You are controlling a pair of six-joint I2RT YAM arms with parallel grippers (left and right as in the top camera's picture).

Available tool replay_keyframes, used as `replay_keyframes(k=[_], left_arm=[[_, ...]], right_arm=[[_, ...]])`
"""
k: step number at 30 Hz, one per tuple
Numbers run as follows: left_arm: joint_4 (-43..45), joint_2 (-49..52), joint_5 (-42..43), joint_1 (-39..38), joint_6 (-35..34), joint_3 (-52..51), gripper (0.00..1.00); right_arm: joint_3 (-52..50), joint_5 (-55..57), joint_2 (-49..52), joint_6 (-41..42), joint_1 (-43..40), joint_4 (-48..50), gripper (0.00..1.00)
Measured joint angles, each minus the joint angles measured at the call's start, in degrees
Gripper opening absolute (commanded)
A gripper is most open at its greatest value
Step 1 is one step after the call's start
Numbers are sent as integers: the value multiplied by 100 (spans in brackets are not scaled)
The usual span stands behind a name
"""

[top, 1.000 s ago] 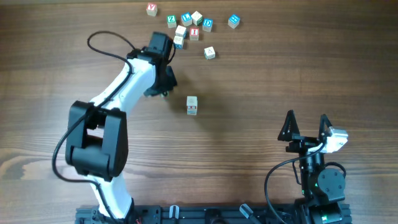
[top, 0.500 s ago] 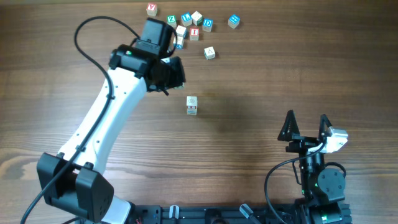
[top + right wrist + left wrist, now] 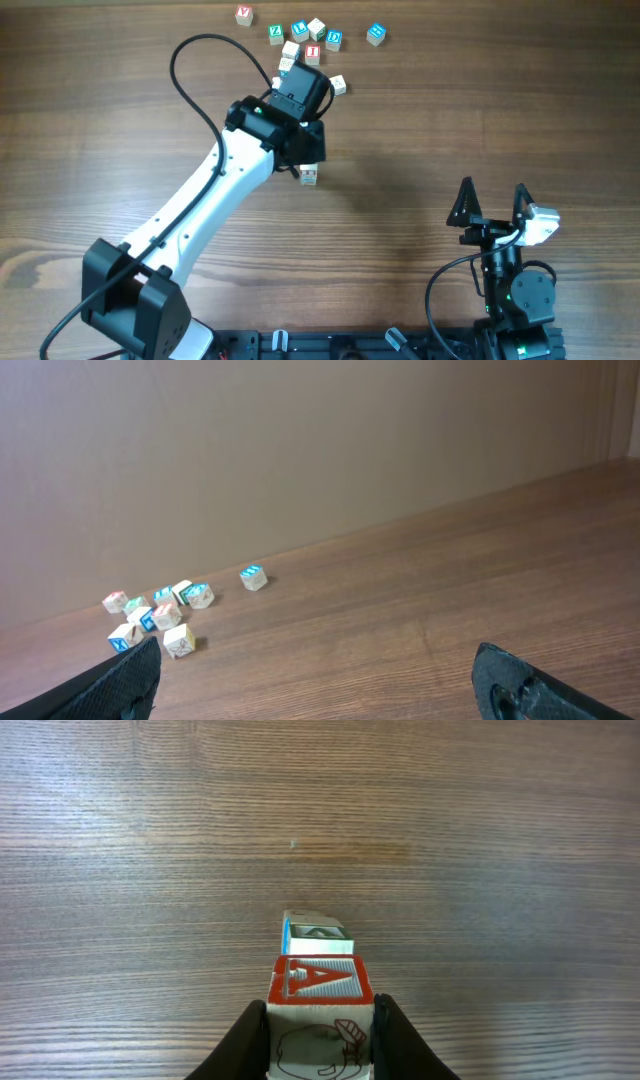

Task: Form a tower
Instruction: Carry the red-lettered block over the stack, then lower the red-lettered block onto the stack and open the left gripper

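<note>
Cube [image 3: 318, 982] in pinch of left gripper [image 3: 320, 1020], perhaps over tower [image 3: 309, 177]; right gripper [image 3: 493, 190] agape.

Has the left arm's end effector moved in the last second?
Yes. The left end effector, holding a red A cube, swung right across the table, from left of the tower to just over it.

Loose cubes [image 3: 313, 52] seemingly crowd beyond tower [image 3: 309, 177].
</note>
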Motion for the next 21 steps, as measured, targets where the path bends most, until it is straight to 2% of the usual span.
replay_keyframes(k=[16,21], left_arm=[[85,334,-81,-186,0,-52,24],[66,334,-85,-186,2,-52,29]], right_arm=[[0,0,0,0,0,0,100],[0,0,0,0,0,0,100]])
